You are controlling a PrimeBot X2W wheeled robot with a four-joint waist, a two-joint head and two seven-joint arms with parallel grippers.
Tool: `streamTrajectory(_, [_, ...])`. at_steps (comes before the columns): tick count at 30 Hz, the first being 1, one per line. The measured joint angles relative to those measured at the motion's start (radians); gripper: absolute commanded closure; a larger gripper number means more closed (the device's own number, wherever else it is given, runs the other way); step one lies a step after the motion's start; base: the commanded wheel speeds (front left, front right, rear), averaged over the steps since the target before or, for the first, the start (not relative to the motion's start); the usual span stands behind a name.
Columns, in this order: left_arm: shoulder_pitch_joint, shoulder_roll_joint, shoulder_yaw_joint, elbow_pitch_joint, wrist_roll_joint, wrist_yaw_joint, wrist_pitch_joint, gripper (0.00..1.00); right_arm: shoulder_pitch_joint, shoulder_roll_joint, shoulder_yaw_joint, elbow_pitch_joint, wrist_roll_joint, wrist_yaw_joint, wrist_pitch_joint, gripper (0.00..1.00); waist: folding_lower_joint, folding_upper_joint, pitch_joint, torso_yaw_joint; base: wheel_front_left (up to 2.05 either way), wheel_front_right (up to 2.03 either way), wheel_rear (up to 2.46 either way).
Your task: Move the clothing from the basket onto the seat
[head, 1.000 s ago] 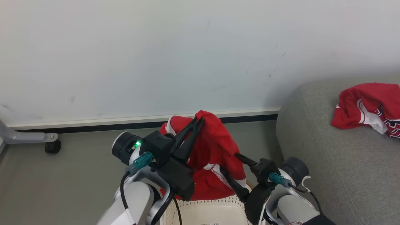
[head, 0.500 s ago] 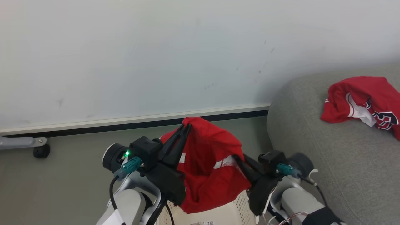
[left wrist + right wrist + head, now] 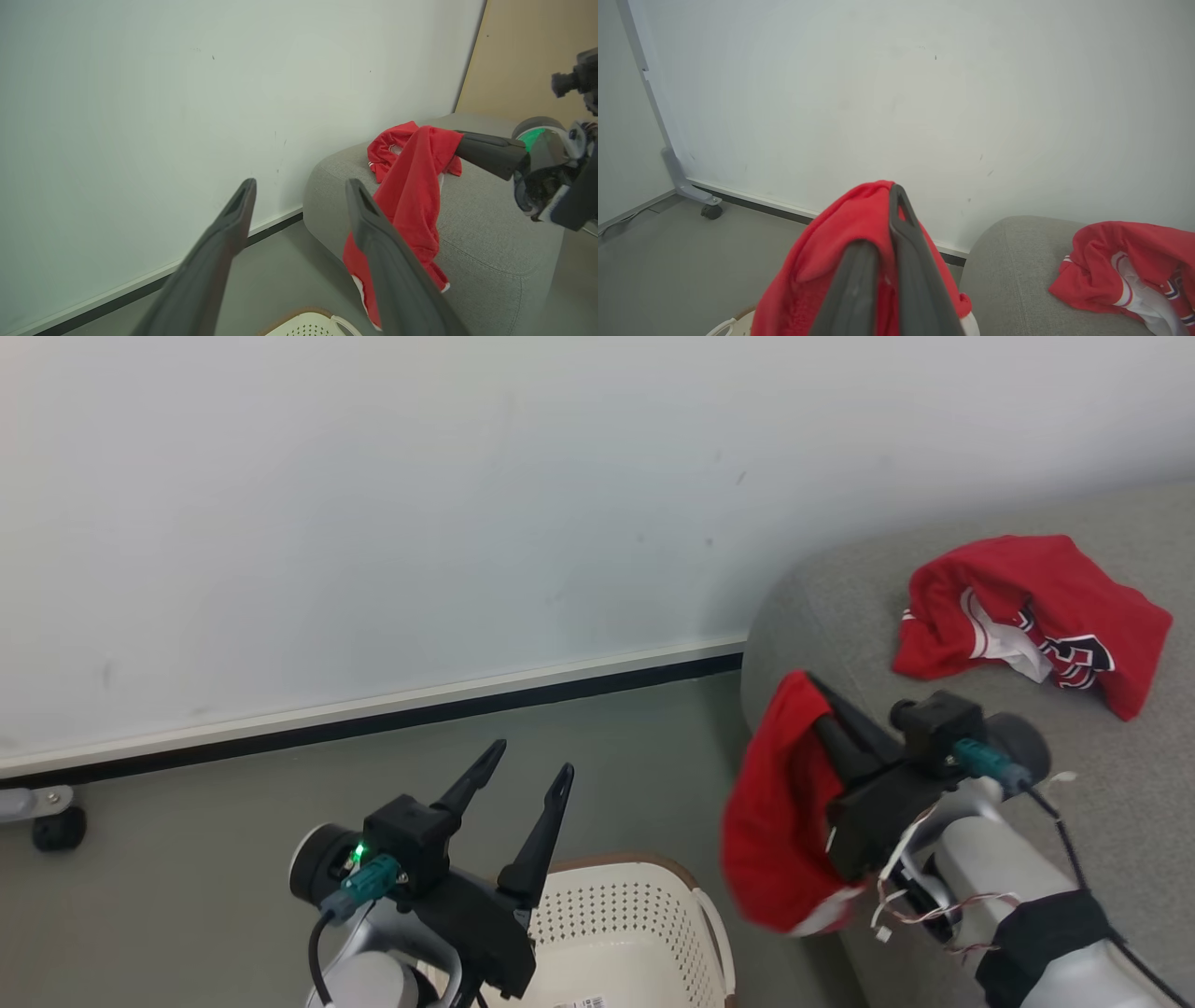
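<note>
- Clothing (image 3: 780,831): one red piece hangs from the right end effector (image 3: 817,695). The two fingers are pressed together on a fold at the upper end of the piece.
- In the head view this piece drops in front of the rounded corner of the seat (image 3: 1120,775), on the side that faces the basket (image 3: 635,919). A white trim shows at its lower end. I cannot tell whether the cloth touches the side of the seat.
- In the right wrist view the red cloth covers the tip of the left dark finger, while the right one is bare up to its tip.
- A second piece (image 3: 1027,616), also red, lies crumpled on top of the seat. It is beyond the right end effector and apart from it. It shows a white inner part and a dark emblem.
- The left end effector (image 3: 530,758) is spread wide and holds nothing. Its fingers point up toward the pale wall (image 3: 467,523). In the head view it stands over the left part of the basket.
- The basket stands on the grey floor (image 3: 187,859), near the seat and to its left. Its perforated wall and brown rim are visible. A paper label (image 3: 579,1002) shows on its floor, at the bottom edge of the head view.
- In the left wrist view the hanging piece appears just behind the right finger, in front of the seat.
- A black caster (image 3: 58,828) stands on the floor at the far left, close to the wall.
</note>
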Motion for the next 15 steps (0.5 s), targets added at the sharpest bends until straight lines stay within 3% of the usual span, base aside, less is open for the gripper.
streamTrajectory(15, [0.111, 0.005, -0.065, -0.021, 0.0, -0.006, -0.018, 0.0, 0.04, -0.139, -0.087, -0.194, -0.001, -0.076, -0.001, 1.0, -0.0001, 0.0, 0.0, -0.132, 0.0, 0.0, 0.0])
